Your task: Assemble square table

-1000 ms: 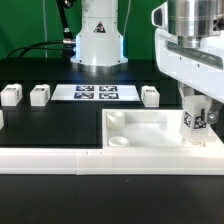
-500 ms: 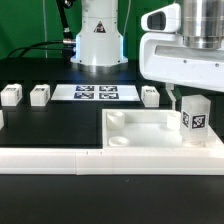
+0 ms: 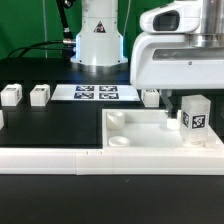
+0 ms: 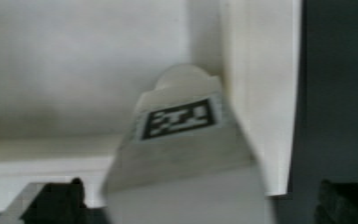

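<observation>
dark surface [image 3: 50, 130], one leg planted and the claw off it

a second ago i had the claw [image 4: 197, 203] down over the leg [image 3: 196, 113] at the square top [image 3: 150, 135]. half a second ago it was turning. now it sits at the same height and has drifted toward the exterior view's left of that corner. the wrist view shows both fingertips spread wide with a dark gap on either side of the leg, so the claw is released and carries nothing.

the leg stayed put when i let go. it stands upright inside the square top, at the corner on the exterior view's right, tag facing the exterior camera. i read that as one leg placed. i can't tell from here whether it is fully seated in its socket or only resting there.

two round sockets on the square top's other side show bare. three loose legs [image 3: 39, 95] lie beyond the square top, two well off toward the exterior view's left and one [image 3: 150, 96] just behind its far edge, next to the marker board [image 3: 93, 93]. the long rail [image 3: 50, 158] runs along the square top's near edge.

my judgement is that this step is not finished and the job is still in its early part. closing on the same planted leg again looks like the natural next move.
</observation>
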Controlling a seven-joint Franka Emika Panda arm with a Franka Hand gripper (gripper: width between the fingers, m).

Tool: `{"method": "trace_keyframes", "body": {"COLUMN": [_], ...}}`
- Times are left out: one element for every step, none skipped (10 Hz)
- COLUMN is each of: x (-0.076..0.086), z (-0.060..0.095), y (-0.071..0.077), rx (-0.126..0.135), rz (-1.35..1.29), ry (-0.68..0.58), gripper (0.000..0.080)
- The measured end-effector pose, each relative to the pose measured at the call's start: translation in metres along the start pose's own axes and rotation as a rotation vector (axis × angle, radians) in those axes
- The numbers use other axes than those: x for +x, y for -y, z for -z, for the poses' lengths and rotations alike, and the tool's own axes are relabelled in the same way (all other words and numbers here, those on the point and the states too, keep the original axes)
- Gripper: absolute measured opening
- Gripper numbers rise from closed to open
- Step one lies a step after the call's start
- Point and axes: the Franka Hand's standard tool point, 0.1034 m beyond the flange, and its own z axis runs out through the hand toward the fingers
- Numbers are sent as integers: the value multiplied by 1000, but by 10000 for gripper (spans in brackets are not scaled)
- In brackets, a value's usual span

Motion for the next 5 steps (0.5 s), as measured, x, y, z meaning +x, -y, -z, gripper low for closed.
{"method": "trace_keyframes", "body": {"x": [0, -1, -1, -1, -1], "z": [0, -1, -1, -1, -1], "y": [1, 2, 2, 3, 3], "rx": [0, 0, 1, 3, 6], "rz": [-20, -34, -51, -110, -181], "ry": [1, 1, 2, 2, 4], "gripper": [640, 640, 463, 463, 285]}}
